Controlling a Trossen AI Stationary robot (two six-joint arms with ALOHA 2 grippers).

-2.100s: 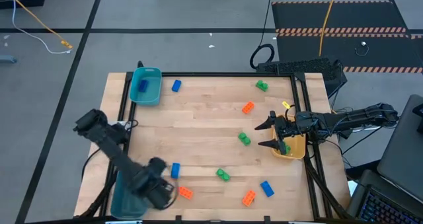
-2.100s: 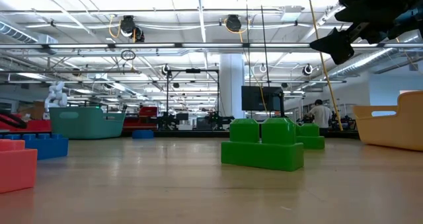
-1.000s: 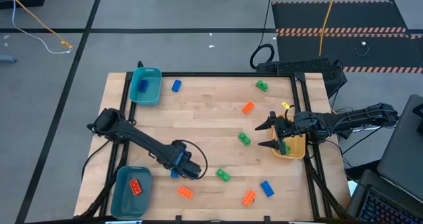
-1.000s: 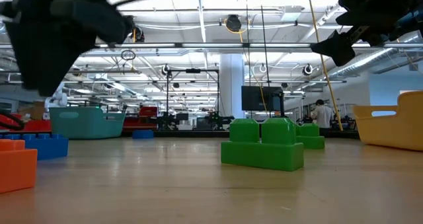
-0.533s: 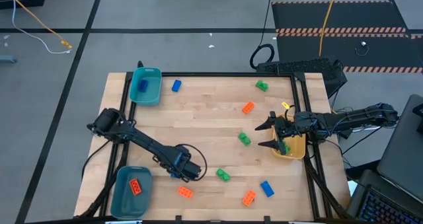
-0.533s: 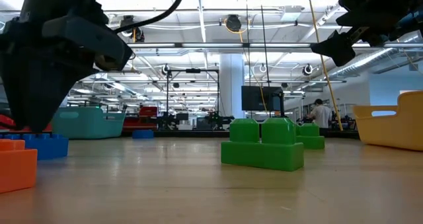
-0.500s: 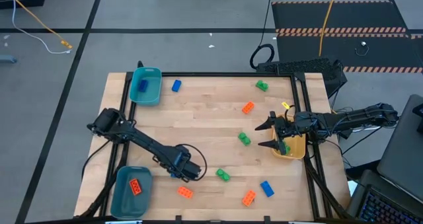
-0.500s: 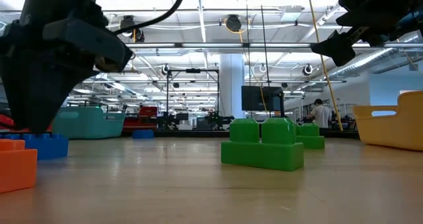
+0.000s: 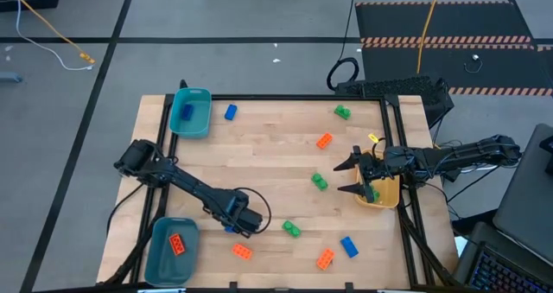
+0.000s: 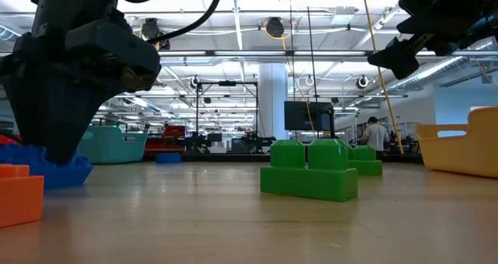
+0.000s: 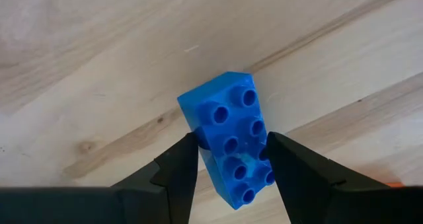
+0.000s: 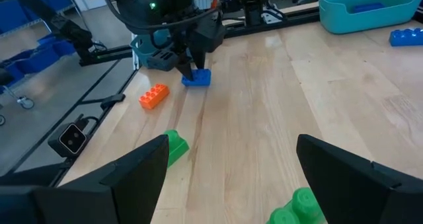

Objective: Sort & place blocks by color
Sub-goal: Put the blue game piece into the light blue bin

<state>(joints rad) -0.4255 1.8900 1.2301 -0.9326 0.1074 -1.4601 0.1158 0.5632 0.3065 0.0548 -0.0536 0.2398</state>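
Blue, orange and green blocks lie scattered on the wooden table. My left gripper [image 9: 235,220] points straight down near the front left, open, with its fingers astride a blue block [image 11: 228,141]. This blue block [image 10: 66,170] sits on the table, and in the low view it looks tipped. At the right, my right gripper [image 9: 352,175] hangs open and empty in front of the yellow bin [image 9: 386,194]. My left gripper comes from above, pointing down, with one finger at each long side [image 11: 198,139] of the blue block, toward one end, lying across it. The fingers [image 11: 281,161] meet the block's sides without having fully closed. The block rests on the table.
A teal bin [image 9: 192,120] at the far left holds a blue block. A teal bin [image 9: 160,257] at the near left holds an orange block [image 9: 178,244]. An orange block [image 9: 242,251] and a green block [image 9: 291,229] lie close by, with others toward the right.
My left gripper has come down over the blue block and tipped until it points straight down; its jaw gap has narrowed. The blue block has shifted a little on the table and now sits tipped in the low view.
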